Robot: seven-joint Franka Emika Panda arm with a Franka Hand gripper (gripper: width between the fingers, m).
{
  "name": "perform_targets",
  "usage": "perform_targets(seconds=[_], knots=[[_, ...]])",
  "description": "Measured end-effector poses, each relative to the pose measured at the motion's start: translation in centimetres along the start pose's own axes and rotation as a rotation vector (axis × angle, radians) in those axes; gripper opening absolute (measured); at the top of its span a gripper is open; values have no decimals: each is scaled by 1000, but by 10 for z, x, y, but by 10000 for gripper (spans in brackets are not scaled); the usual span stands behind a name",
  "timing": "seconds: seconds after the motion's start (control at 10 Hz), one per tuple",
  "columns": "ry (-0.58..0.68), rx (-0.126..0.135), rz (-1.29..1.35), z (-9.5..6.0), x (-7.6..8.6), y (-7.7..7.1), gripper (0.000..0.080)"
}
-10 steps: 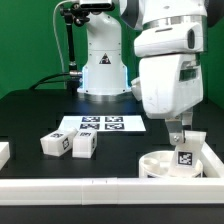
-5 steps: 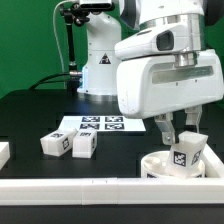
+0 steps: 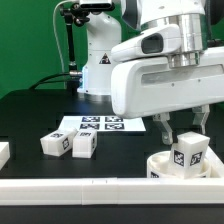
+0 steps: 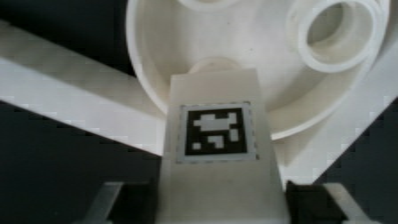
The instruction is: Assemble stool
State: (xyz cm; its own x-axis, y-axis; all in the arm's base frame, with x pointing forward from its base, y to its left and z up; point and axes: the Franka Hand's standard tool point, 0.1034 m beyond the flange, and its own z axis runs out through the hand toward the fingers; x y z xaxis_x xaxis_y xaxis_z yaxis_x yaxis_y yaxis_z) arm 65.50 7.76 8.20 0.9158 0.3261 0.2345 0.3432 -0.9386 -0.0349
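The round white seat (image 3: 160, 167) lies at the exterior view's right, close to the front rail. My gripper (image 3: 183, 137) is shut on a chunky white stool leg (image 3: 187, 152) with a square tag, held tilted over the seat's inside. In the wrist view the leg (image 4: 217, 120) runs out from between the fingers (image 4: 118, 205) toward the seat (image 4: 214, 35), near a round socket (image 4: 338, 35). Whether the leg's end touches the seat I cannot tell. Two loose legs (image 3: 55, 144) (image 3: 85, 146) lie side by side on the black table.
The marker board (image 3: 100, 125) lies behind the loose legs. A long white border rail (image 3: 80, 186) runs along the front edge, and a small white piece (image 3: 4, 152) sits at the far left. The robot base (image 3: 103, 65) stands at the back.
The hand has swung round over the seat and now fills more of the exterior view. The held leg has turned about its length and shifted slightly right with it; the jaws stay shut on it.
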Motion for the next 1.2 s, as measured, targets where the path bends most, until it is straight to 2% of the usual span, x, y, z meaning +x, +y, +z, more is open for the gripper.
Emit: perform_targets(seconds=[0.4, 1.2], knots=[[21, 21, 348, 0, -1, 0, 349], [32, 31, 869, -2, -9, 12, 350]])
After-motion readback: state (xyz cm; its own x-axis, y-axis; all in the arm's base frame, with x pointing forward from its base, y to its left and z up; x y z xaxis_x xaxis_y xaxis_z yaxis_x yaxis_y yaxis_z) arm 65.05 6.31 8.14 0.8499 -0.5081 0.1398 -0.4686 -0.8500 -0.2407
